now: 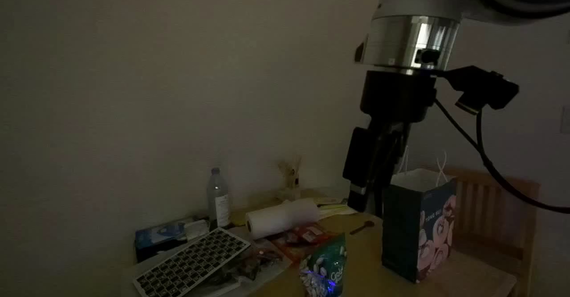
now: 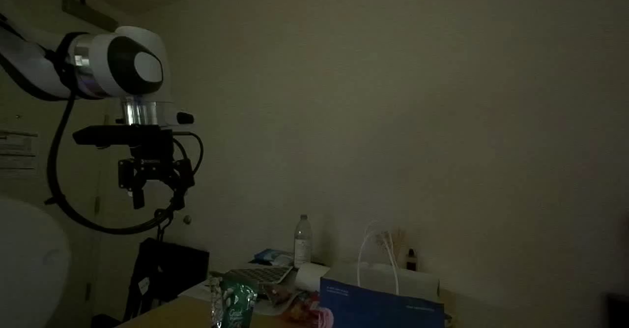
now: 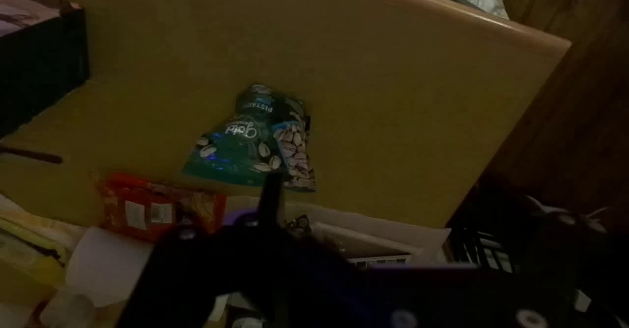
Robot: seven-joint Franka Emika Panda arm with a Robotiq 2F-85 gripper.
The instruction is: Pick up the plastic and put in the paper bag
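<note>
Currently, the gripper (image 2: pixel 158 204) is hanging in mid-air, well above the level of the worktop (image 3: pixel 393 97), with its fingers pointing downward. The fingers are standing apart, leaving a visible gap between them, and the gripper is holding nothing. The wrist view is showing the gripper only as a dark, partly blurred shape, so the exact width of the opening is not reading clearly there.

The plastic packet (image 3: pixel 245 143), a shiny green pistachio pouch, is standing upright on the worktop. In the wrist view, one finger is overlapping the lower edge of the plastic packet in the line of sight; in an exterior view, the plastic packet (image 2: pixel 239 301) is standing well below the gripper and apart from it.

The paper bag (image 1: pixel 403 230) is standing upright on the same worktop, apart from the plastic packet. Its mouth is facing up, its thin white handles are rising above the rim, and one dark face is carrying a pink print.

A red packet (image 1: pixel 311 233) is lying near the plastic packet. A white paper roll (image 1: pixel 282 218) is lying on its side just beside the red packet. A keyboard (image 1: pixel 191 263) is lying at an angle, with a clear bottle (image 1: pixel 218 197) standing upright behind it. A dark spoon (image 1: pixel 368 224) is lying near the paper bag. A wooden chair (image 1: pixel 503 185) is standing behind the paper bag.
</note>
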